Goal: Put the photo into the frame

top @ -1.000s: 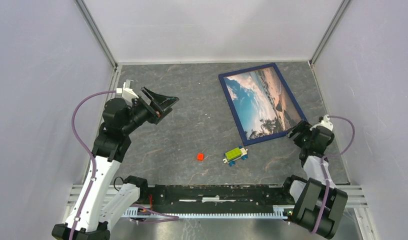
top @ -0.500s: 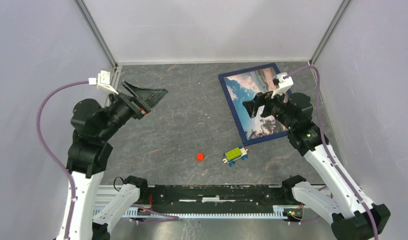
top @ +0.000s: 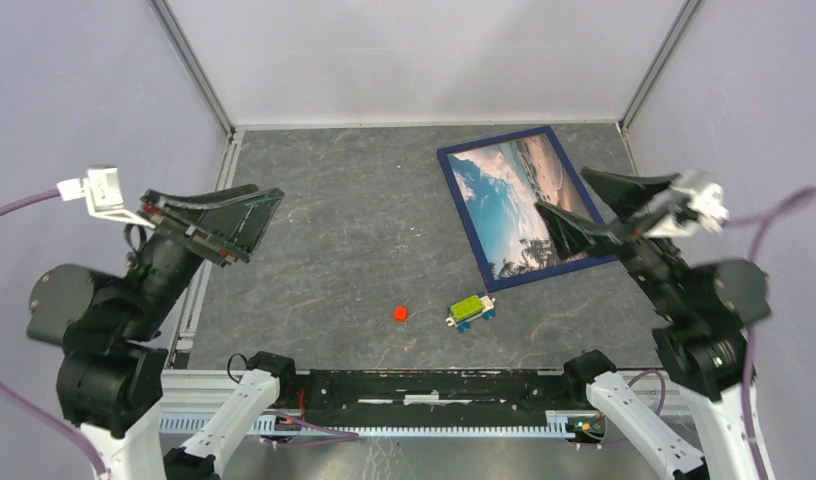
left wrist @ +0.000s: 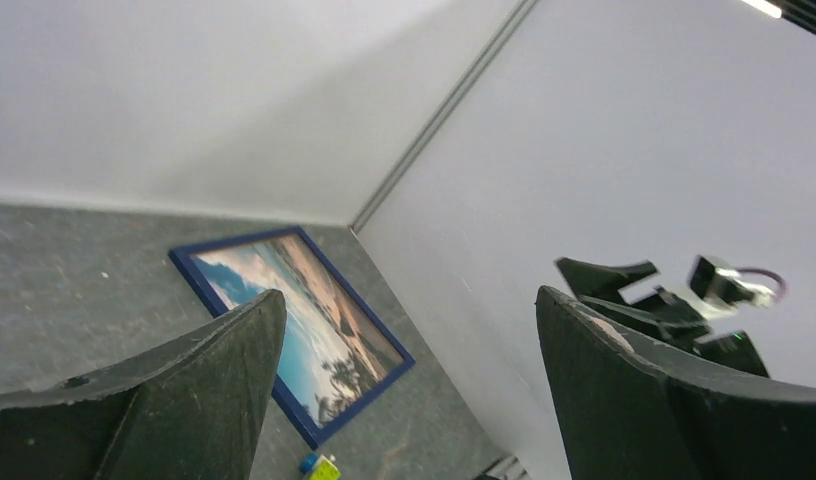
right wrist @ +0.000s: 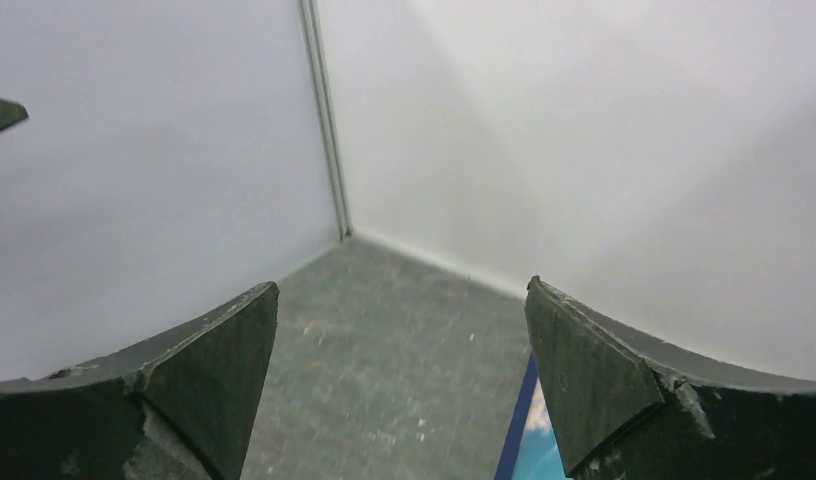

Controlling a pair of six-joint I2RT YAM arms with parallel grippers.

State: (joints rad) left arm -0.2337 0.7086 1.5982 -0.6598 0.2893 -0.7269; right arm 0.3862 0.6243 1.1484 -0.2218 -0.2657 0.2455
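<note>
The photo (top: pixel 519 200), a seaside print, lies flat inside the dark blue frame (top: pixel 462 218) at the table's back right. My right gripper (top: pixel 561 190) hangs high over the frame's right side, open and empty, pointing toward the back wall. Its wrist view catches only a strip of the frame (right wrist: pixel 517 430) and a sliver of the photo (right wrist: pixel 536 458) beside the right finger. My left gripper (top: pixel 256 222) is raised at the left, open, holding nothing. The left wrist view, past that gripper (left wrist: pixel 409 295), shows the photo (left wrist: pixel 319 325) in the frame (left wrist: pixel 189 270).
A small red cube (top: pixel 401 313) and a green-and-yellow toy car (top: pixel 471 310) sit near the table's front middle. White walls close in the left, back and right. A black rail (top: pixel 424 385) runs along the near edge between the arm bases.
Both arms rose up and back from the table. The right gripper went from the frame's near right corner, over the photo, to a high pose, and both grippers opened wider.
</note>
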